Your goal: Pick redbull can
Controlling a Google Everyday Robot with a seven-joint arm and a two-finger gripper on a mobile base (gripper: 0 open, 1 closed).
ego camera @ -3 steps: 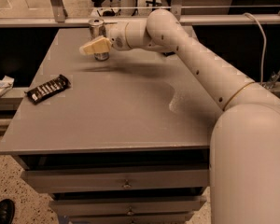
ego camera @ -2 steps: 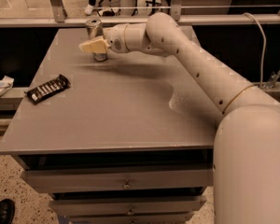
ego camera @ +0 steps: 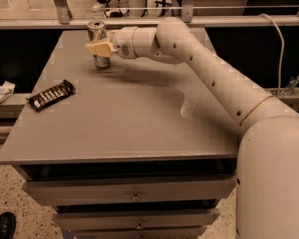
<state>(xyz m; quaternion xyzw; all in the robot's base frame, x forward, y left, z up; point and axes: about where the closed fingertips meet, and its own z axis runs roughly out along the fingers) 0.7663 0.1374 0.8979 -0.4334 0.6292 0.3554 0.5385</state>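
The redbull can (ego camera: 95,30), slim and silver with a shiny top, stands upright on the far left part of the grey table (ego camera: 129,118). My gripper (ego camera: 98,48) is at the can's mid-height. Its cream-coloured tip crosses the front of the can and hides the can's middle. The can's base (ego camera: 100,63) shows below the gripper and rests on the table. My arm (ego camera: 214,78) reaches in from the lower right across the table.
A flat dark snack-bar wrapper (ego camera: 52,94) lies near the table's left edge. A white packet (ego camera: 0,92) sits on a lower ledge to the left. A metal rail (ego camera: 149,20) runs behind the table. Drawers (ego camera: 134,193) are below the front edge.
My gripper has crept slightly left along the can. The can stays upright on the table and the wrapper has not moved.
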